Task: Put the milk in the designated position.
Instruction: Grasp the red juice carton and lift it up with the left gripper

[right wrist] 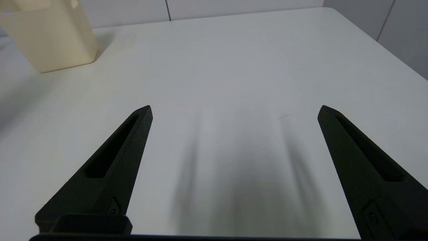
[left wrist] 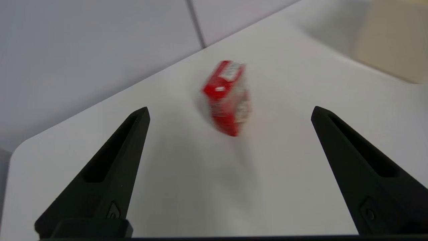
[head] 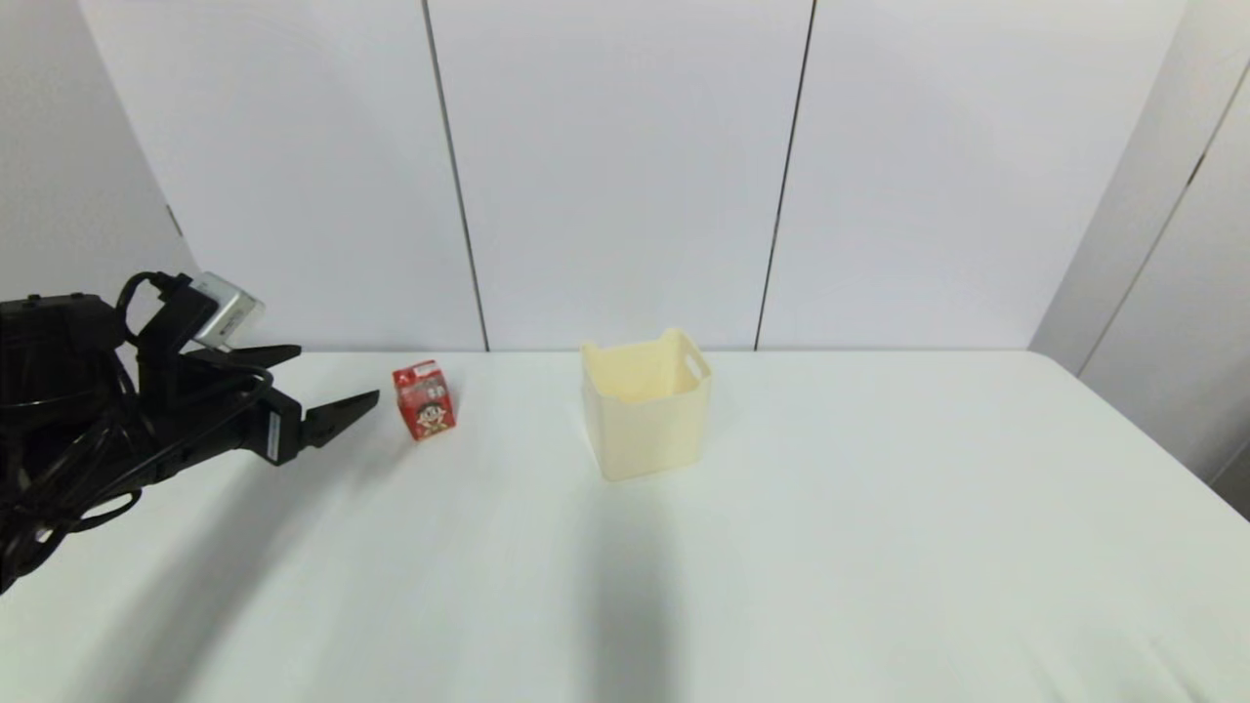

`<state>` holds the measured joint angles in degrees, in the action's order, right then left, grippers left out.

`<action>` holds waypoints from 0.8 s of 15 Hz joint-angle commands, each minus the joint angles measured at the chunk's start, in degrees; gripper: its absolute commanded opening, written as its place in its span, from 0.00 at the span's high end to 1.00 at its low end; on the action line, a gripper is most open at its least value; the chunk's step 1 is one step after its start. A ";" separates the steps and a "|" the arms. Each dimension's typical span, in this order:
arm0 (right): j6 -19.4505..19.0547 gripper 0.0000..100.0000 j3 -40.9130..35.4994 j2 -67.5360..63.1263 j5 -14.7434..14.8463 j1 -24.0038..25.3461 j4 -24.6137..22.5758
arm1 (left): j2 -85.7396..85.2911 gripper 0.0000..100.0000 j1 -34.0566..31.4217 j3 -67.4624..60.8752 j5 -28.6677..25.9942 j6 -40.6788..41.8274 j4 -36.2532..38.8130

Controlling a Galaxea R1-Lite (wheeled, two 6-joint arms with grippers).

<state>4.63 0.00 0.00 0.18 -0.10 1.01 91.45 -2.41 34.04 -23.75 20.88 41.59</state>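
Note:
The milk (head: 423, 400), a small red carton with a cartoon face, stands on the white table at the back left. In the left wrist view the milk (left wrist: 228, 97) shows ahead of the fingers, between their lines and apart from them. My left gripper (head: 330, 383) hovers just left of the carton, open and empty, a short gap away. The left gripper (left wrist: 230, 112) has its fingers spread wide. My right gripper (right wrist: 234, 110) is open over bare tabletop, out of the head view. The designated position carries no mark that I can see.
A cream-yellow bin (head: 646, 405) with handle slots stands right of the carton near the table's middle; the bin (right wrist: 50, 33) also shows far off in the right wrist view. Grey wall panels close the back edge. The table (head: 879, 547) is plain white.

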 commanded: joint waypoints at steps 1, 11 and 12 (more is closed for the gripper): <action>0.03 0.00 0.00 -0.09 -0.01 0.01 0.04 | 15.77 0.00 -5.32 3.14 -1.74 -0.32 10.35; 0.03 0.00 0.00 -0.09 -0.01 0.01 0.04 | 24.56 0.00 -6.11 9.21 -19.49 -0.14 12.90; 0.03 0.00 0.00 -0.09 -0.01 0.01 0.04 | 24.91 0.00 -6.02 9.56 -19.49 -0.05 12.90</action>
<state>4.63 0.00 0.00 0.18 -0.11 1.01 115.60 -8.48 43.15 -43.00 20.69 54.16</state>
